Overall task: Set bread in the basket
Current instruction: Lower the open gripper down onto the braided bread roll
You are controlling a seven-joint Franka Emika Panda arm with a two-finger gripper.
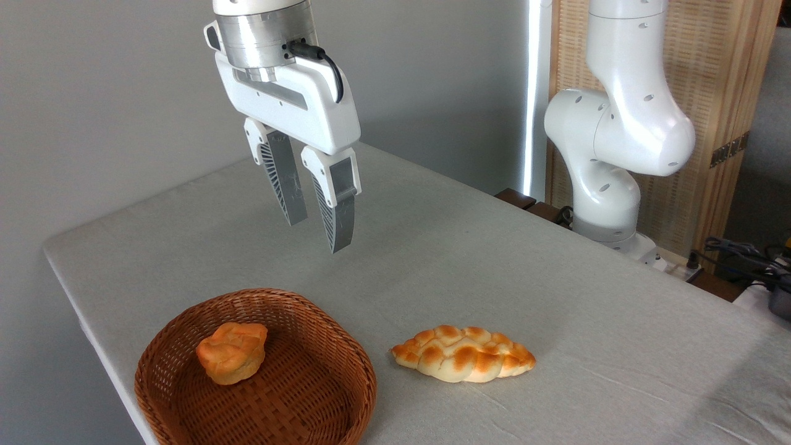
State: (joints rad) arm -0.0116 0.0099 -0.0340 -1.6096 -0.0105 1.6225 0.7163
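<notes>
Pale cream with golden-orange toasted bumps, the long braided bread loaf (pixel 463 353) lies flat on the grey cloth-covered tabletop (pixel 556 296), below the tool (pixel 318 216) and off to its right as the camera shows it, nearer to us. Our tool hangs well above the surface with its two ribbed grey fingers (pixel 281 179) fully open and nothing between them. Directly below and slightly left of the tool sits the round reddish-brown woven wicker basket (pixel 346 346), just beside the loaf's left tip but not touching it. A small roundish orange-brown bun (pixel 232 352) already rests in the basket's left half.

We judge the step in hand to be the approach to the loaf. To do it well, we should bring the tool over the loaf's middle and turn it so the fingers close across the narrow width, not along the length. The present gap is already at its widest, so we would keep it so while descending. We should come straight down, stop short of pressing into the cloth, and squeeze gently, since the loaf may be soft. For the release, we should aim for the bare right half of the basket, clear of the bun.
</notes>
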